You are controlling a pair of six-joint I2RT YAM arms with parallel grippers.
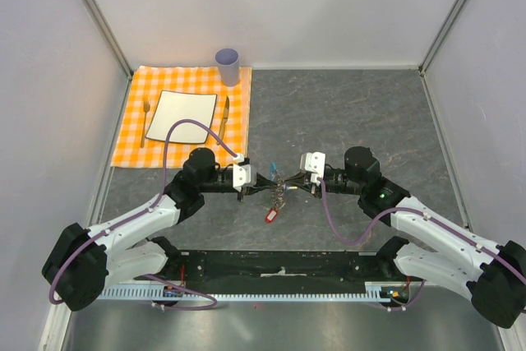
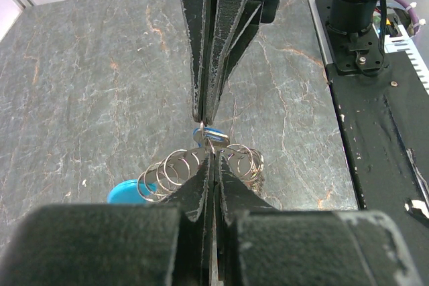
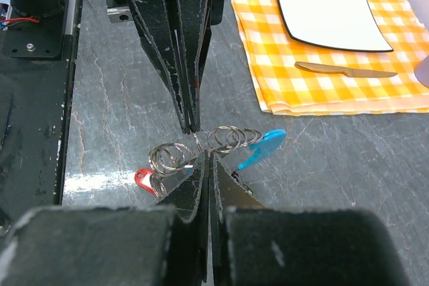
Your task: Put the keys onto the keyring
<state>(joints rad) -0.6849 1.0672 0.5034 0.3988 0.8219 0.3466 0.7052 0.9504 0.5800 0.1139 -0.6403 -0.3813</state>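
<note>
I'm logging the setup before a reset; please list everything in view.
table: one, grey, underneath
placemat: one, orange checked, far left
plate: one, white, on placemat
fork: one, tan, left of plate
knife: one, tan, right of plate
cup: one, lavender, placemat's far corner
keyring: one, silver, cyan tag, between end effectors
keys: two seen, red and blue tags, at keyring
left end effector: one, black, shut at keyring
right end effector: one, black, shut at keyring
</note>
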